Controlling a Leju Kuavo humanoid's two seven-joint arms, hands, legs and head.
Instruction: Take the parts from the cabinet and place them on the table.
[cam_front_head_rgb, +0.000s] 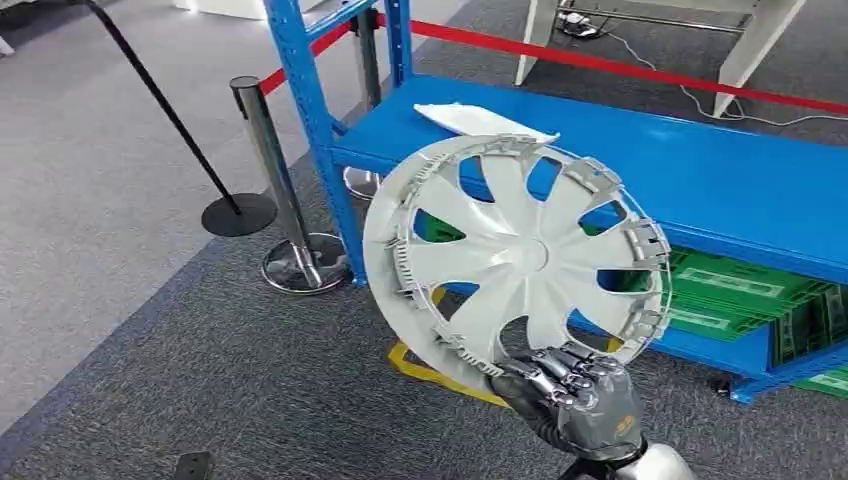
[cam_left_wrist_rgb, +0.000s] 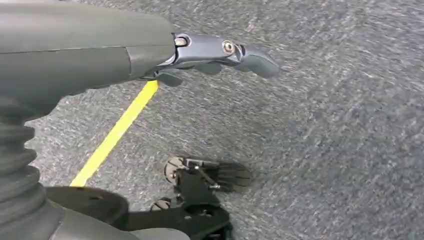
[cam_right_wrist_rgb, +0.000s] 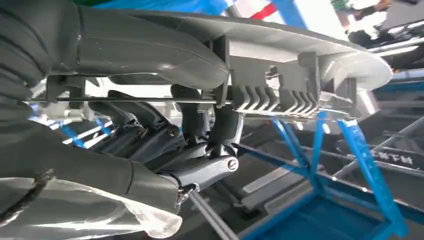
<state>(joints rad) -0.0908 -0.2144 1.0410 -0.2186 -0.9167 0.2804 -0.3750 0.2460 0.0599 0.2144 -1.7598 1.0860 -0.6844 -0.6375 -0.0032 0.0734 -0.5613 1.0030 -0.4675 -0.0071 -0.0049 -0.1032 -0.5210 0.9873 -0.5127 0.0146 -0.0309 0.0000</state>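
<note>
A light grey wheel cover (cam_front_head_rgb: 515, 255) with spokes and clips around its rim stands on edge in the air in front of the blue cabinet (cam_front_head_rgb: 700, 170). My right hand (cam_front_head_rgb: 575, 395) grips its lower rim from below. In the right wrist view the fingers (cam_right_wrist_rgb: 200, 145) wrap around the cover's rim (cam_right_wrist_rgb: 280, 65) and its wire ring. A flat white part (cam_front_head_rgb: 480, 118) lies on the cabinet's upper shelf. My left hand (cam_left_wrist_rgb: 220, 52) hangs over the grey carpet with its fingers stretched out and nothing in it.
Green crates (cam_front_head_rgb: 760, 300) sit on the cabinet's lower shelf. Two stanchions (cam_front_head_rgb: 275, 180) with a red belt (cam_front_head_rgb: 620, 65) stand left of the cabinet. A yellow floor line (cam_left_wrist_rgb: 117, 132) runs across the carpet. White table legs (cam_front_head_rgb: 750, 40) stand at the back right.
</note>
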